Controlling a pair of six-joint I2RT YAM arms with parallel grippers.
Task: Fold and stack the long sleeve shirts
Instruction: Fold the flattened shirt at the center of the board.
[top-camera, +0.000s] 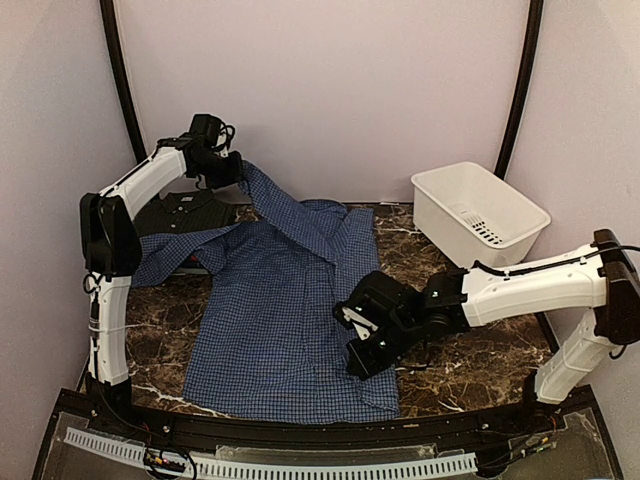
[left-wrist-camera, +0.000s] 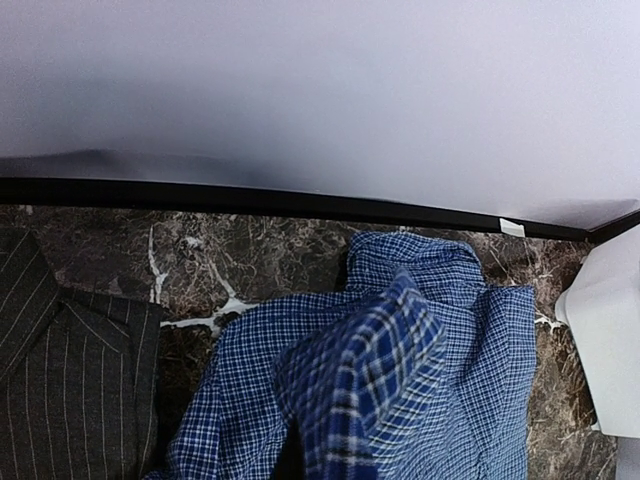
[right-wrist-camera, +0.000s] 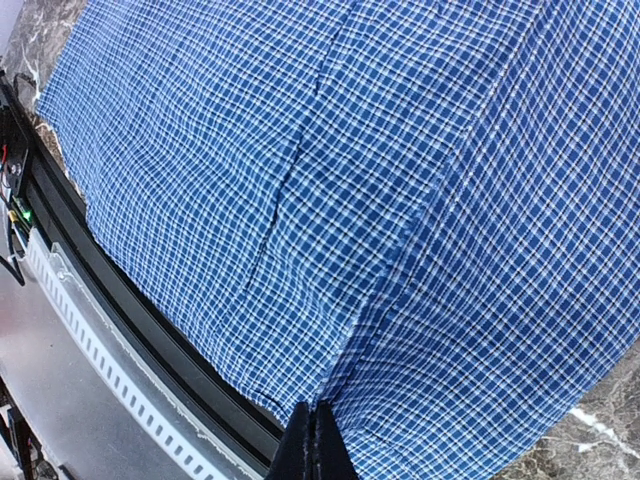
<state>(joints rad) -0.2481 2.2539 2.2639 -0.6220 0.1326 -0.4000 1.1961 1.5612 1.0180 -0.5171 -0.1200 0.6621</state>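
The blue check shirt (top-camera: 275, 310) lies spread on the marble table, collar at the back. My left gripper (top-camera: 226, 170) is raised at the back left, shut on a sleeve of this shirt. The sleeve hangs taut from it down to the body. In the left wrist view the held cloth (left-wrist-camera: 365, 385) hides the fingers. My right gripper (top-camera: 363, 347) is shut on a fold at the shirt's right side, near the hem. Its closed fingertips (right-wrist-camera: 318, 445) pinch the cloth (right-wrist-camera: 350, 200). The dark shirt (top-camera: 186, 213) lies folded at the back left and also shows in the left wrist view (left-wrist-camera: 60, 390). No red shirt is in view.
A white plastic basket (top-camera: 480, 213) stands at the back right; its corner shows in the left wrist view (left-wrist-camera: 610, 340). The black front rail (right-wrist-camera: 110, 300) runs just below the shirt's hem. A black frame and the pale back wall bound the table.
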